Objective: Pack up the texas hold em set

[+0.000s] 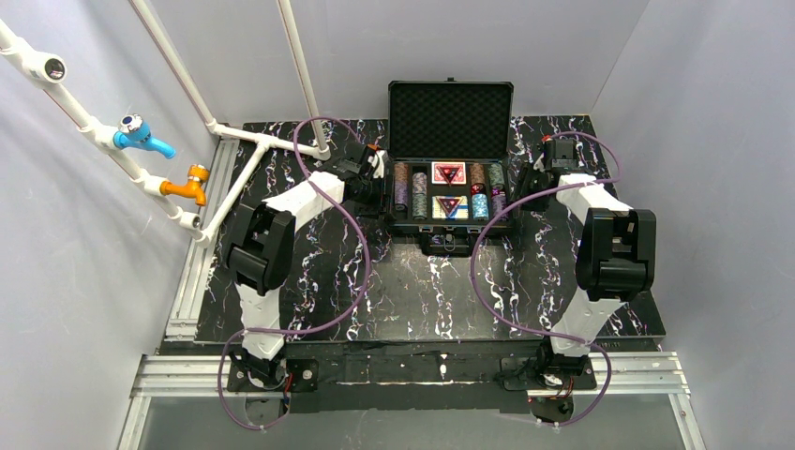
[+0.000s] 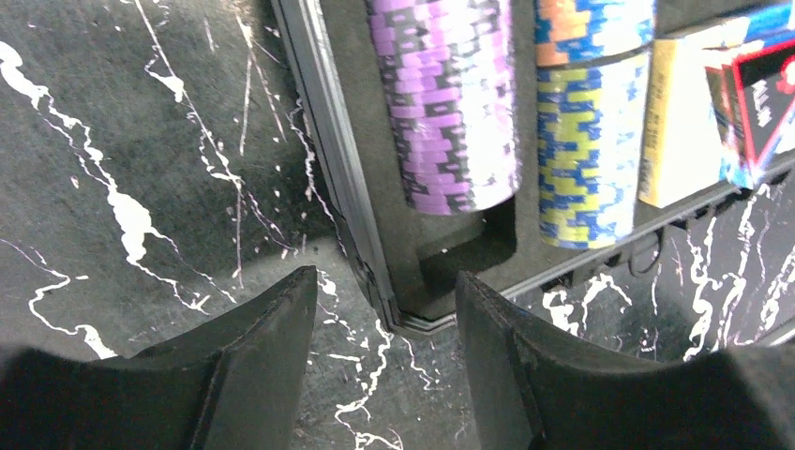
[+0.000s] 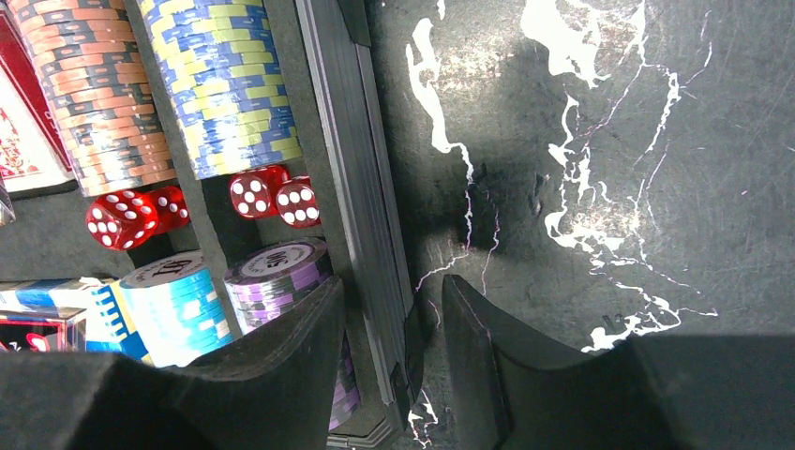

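Top external, stock check.

Case (image 1: 450,225): open, with lid (image 1: 450,117) upright at its far edge and foam facing forward. Table (image 1: 422,281) beneath it, arm bases on its near side.

Inside case:
- Chips (image 1: 410,187) in rows at the left and right ends, purple and blue-yellow stacks among them.
- Two decks (image 2: 680,122) at centre, one beyond the other, a red triangle (image 1: 448,172) apparently lying on each.
- Red dice (image 3: 122,220) at the right end, between chip rows.

Outside case: no piece of the set visible.

Left claw (image 2: 384,277): at the case's near-left corner, spread wide. One finger outside the wall, the other over the inside. Gripping nothing.

Right claw (image 3: 392,281): astride the case's right wall, gap narrower. One finger inside above a chip stack, the other outside. Pinching the wall or merely straddling it: cannot tell.

Judged done: filling, with every compartment in view occupied.

Judged left: lid to come down onto the case, then fastening. Both claws placed at the case's side walls, perhaps to steady or shift it before closing.
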Controlling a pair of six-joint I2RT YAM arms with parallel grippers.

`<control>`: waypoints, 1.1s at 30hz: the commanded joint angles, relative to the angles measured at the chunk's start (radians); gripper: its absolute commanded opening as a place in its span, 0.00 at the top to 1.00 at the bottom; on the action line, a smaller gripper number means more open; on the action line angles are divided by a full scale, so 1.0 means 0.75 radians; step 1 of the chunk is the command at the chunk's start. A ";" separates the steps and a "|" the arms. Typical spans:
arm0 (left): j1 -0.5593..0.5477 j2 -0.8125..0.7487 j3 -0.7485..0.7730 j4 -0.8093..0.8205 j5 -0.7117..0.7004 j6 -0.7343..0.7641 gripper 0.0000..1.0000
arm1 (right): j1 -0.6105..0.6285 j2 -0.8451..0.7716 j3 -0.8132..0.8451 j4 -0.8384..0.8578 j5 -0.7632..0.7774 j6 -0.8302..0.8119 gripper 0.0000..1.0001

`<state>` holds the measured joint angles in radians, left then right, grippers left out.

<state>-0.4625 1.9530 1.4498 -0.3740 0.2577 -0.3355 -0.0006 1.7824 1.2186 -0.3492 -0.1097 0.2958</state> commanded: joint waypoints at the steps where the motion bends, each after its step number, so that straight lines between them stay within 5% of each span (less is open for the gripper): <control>1: -0.001 0.027 0.047 -0.021 -0.066 -0.046 0.47 | 0.015 -0.027 -0.027 0.018 -0.088 0.025 0.49; 16: -0.018 0.084 0.051 0.028 0.006 -0.043 0.52 | 0.015 -0.034 -0.105 0.051 -0.203 0.053 0.52; 25: -0.061 0.104 0.052 0.031 0.027 -0.020 0.74 | 0.015 -0.078 -0.200 0.081 -0.294 0.094 0.56; 33: -0.073 0.035 -0.032 0.022 0.006 0.006 0.76 | 0.015 -0.161 -0.333 0.092 -0.344 0.111 0.58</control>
<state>-0.4847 2.0308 1.4742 -0.3328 0.2230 -0.3664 -0.0265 1.7065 1.0435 -0.1459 -0.1993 0.3538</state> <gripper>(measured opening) 0.332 0.427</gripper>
